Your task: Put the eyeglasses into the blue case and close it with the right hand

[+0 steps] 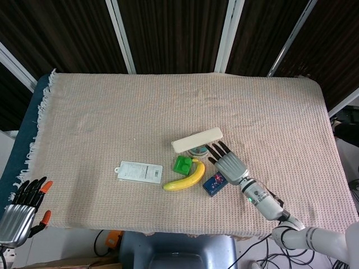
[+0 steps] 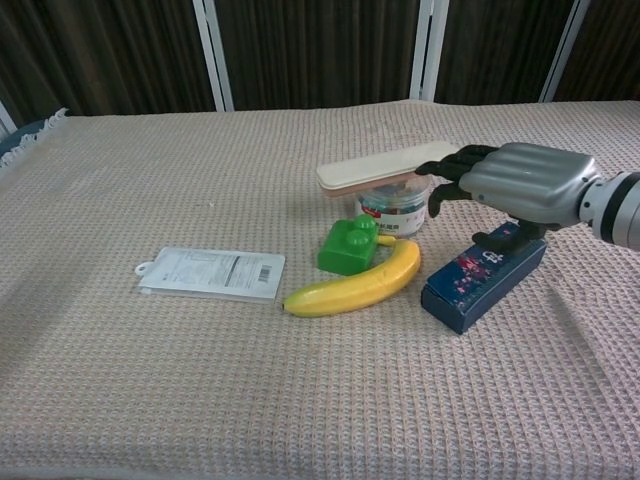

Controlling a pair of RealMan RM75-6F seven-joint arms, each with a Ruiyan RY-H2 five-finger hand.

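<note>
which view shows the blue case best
The chest view. There the blue case shows its full side and patterned top, lid down, with the right hand above its far end. In the head view the blue case is small and its far end is hidden under the right hand.

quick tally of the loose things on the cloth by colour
Blue: 1, the case
Yellow: 1, the banana
Green: 1, the block
Cream: 1, the long flat box
White: 1, the packet
Clear with label: 1, the tub under the cream box
Total: 6
</note>
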